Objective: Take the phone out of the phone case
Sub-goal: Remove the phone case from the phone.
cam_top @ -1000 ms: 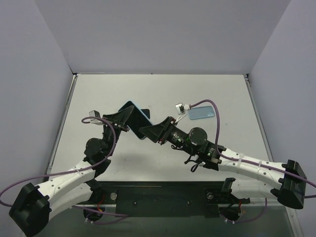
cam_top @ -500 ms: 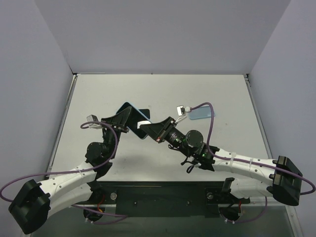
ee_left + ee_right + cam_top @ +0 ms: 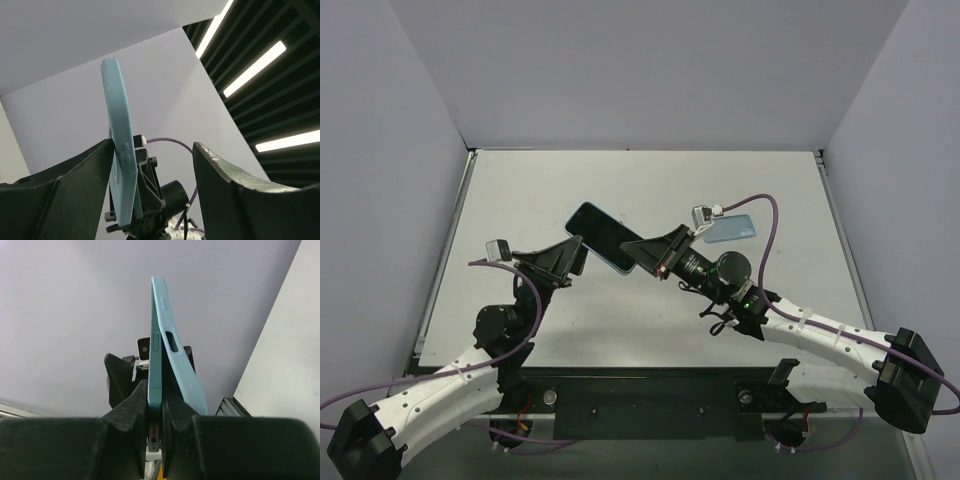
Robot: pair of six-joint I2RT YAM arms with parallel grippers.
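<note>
Above the white table, two arms meet around one phone, held aloft in its one teal phone case. The right gripper pinches the phone's end. The left gripper stands spread, the case's edge between its fingers. Peeling looks well begun, so the left should next clamp the bowed case rim and pull. One light-blue slab lies apart.

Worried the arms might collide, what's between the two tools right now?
The cased phone, seen in the top view. The right tool clamps one end; in the left wrist view the left tool is open, straddling its edge.
</note>
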